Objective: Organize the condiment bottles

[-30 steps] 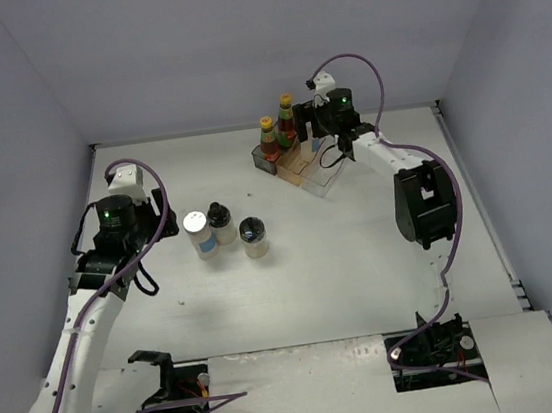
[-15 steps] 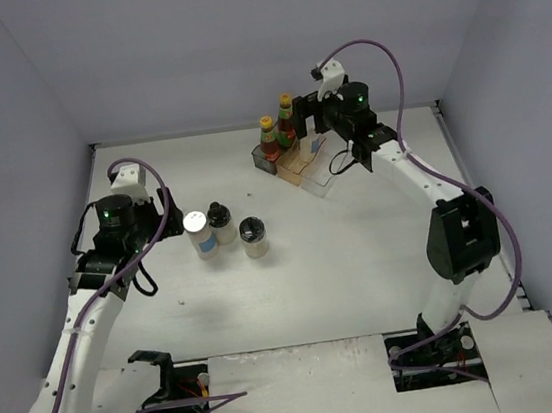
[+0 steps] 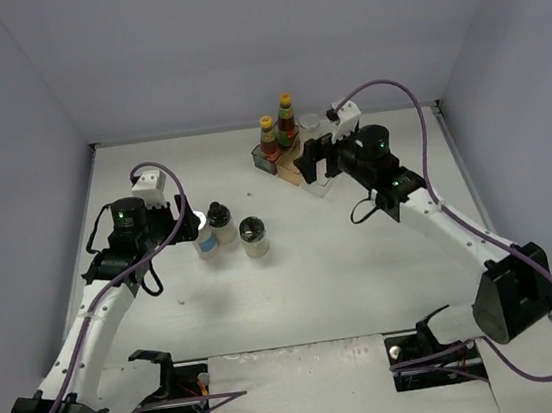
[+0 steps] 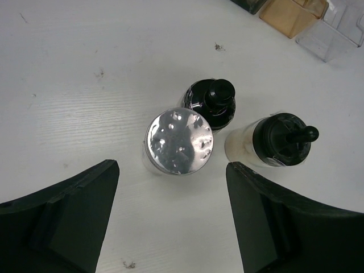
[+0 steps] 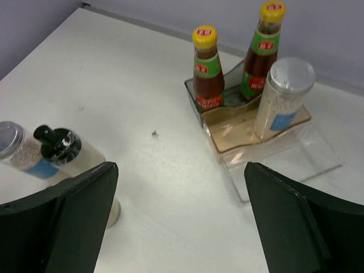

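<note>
1. Left gripper [image 4: 170, 170]: jaws wide apart and empty, above a silver-lidded shaker [image 4: 178, 141] and two black-topped jars [image 4: 211, 102] clustered left of centre on the tabletop [image 3: 365, 276].
2. Right gripper [image 5: 181, 168]: jaws spread, holding nothing.
3. Stepped rack [image 5: 267, 151], by the far edge: two red-brown, yellow-capped sauce bottles [image 5: 207, 71] and a second shaker [image 5: 282, 96].

No wording can be read outright. A green label with a red patch is carried by the front sauce bottle [image 5: 207, 71] and by the back sauce bottle [image 5: 261, 54]. Its white marks, possibly Chinese characters, cannot be made out. A small red mark is printed on the yellow caps [image 5: 205, 35]. Blue labels on the nearby shaker [image 5: 282, 94] and the far shaker [image 5: 20, 152] are blurred.
</note>
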Tool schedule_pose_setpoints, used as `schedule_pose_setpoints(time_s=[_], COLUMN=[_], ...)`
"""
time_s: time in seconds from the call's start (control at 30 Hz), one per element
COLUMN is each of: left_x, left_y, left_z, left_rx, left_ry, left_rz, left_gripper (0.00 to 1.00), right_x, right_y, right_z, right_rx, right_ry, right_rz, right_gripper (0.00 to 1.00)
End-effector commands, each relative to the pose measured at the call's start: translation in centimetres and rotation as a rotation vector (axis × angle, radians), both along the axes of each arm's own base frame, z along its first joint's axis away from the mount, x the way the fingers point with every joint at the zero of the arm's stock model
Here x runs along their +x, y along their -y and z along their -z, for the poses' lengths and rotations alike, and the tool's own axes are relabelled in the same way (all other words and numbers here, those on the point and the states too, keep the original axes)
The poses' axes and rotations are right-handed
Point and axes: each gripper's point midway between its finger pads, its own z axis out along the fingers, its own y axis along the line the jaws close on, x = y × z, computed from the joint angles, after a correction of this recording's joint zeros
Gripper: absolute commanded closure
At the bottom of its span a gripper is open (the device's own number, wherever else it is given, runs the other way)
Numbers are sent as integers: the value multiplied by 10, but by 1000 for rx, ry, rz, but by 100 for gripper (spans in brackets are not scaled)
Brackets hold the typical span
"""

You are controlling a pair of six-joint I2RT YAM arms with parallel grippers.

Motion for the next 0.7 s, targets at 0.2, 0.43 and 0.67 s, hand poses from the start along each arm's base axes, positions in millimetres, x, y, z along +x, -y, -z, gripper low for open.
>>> schedule_pose_setpoints(time_s=[0.2,0.43,0.67], left_x=[32,44,44], left_y=[21,27,24], left_z=[1,20,34], left_rx=[6,9,50], left_ry=[64,12,-17], left_rz=[70,73,61], left_gripper=[24,24,24], right_x=[-57,-68,-69], right_y=[19,29,25], right_z=[-25,-16,-13], right_rx=[118,115,145], right_ry=[30,40,41], right_rz=[4,29,14], right_gripper=[0,0,0])
